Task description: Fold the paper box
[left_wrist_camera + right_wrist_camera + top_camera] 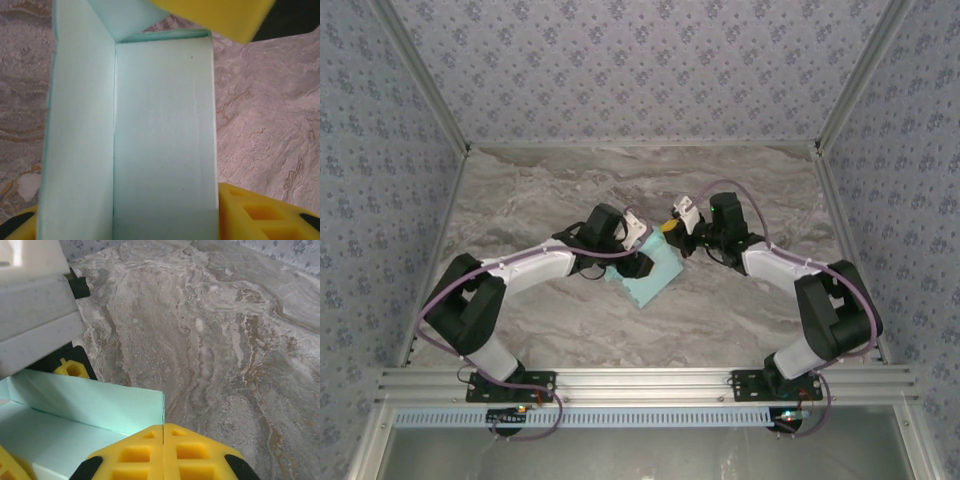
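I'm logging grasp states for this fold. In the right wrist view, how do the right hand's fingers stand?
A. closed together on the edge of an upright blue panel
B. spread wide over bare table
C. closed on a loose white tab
A: the right hand is closed to a single seam, and the upright edge of the paper box runs straight down into that seam.

Table (620,330): grey-brown marble-pattern top, matt, evenly lit. Back wall (640,70) and side walls (370,180): blue-grey floral wallpaper. Aluminium posts (420,68) at the rear corners. Slotted aluminium rail (640,382) along the near edge; perforated strip (640,416) below it
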`<state>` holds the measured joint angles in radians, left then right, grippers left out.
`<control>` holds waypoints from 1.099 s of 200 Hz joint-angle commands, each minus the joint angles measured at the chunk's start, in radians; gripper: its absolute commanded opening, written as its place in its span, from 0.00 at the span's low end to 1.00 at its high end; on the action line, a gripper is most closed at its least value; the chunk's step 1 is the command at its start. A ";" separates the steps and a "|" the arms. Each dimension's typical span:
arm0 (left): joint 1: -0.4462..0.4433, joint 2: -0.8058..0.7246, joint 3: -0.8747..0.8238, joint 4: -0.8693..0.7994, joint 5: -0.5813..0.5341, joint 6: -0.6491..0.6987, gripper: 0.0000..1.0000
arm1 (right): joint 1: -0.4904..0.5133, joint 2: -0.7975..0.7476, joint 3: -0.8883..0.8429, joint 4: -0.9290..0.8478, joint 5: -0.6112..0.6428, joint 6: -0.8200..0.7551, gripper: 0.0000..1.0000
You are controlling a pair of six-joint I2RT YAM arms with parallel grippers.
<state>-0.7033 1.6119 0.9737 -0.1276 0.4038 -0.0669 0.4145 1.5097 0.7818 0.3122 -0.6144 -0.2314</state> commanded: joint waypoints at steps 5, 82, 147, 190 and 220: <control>-0.010 -0.018 0.035 -0.092 -0.012 0.163 0.44 | 0.005 -0.060 -0.013 -0.053 -0.048 0.054 0.20; -0.036 -0.049 0.100 -0.219 -0.059 0.658 0.48 | -0.167 -0.229 -0.061 -0.116 -0.150 0.304 0.43; -0.027 0.000 0.167 -0.405 -0.069 1.138 0.53 | -0.054 -0.283 -0.097 -0.336 -0.051 -0.158 0.46; 0.018 0.006 0.217 -0.489 0.061 1.191 0.52 | -0.062 -0.282 -0.184 -0.342 -0.171 -0.477 0.45; 0.038 0.042 0.247 -0.518 0.120 1.203 0.52 | -0.066 -0.232 -0.152 -0.346 -0.200 -0.569 0.44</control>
<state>-0.6785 1.6260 1.1728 -0.5816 0.4171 1.0782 0.3546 1.2404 0.5991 -0.0231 -0.7582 -0.6319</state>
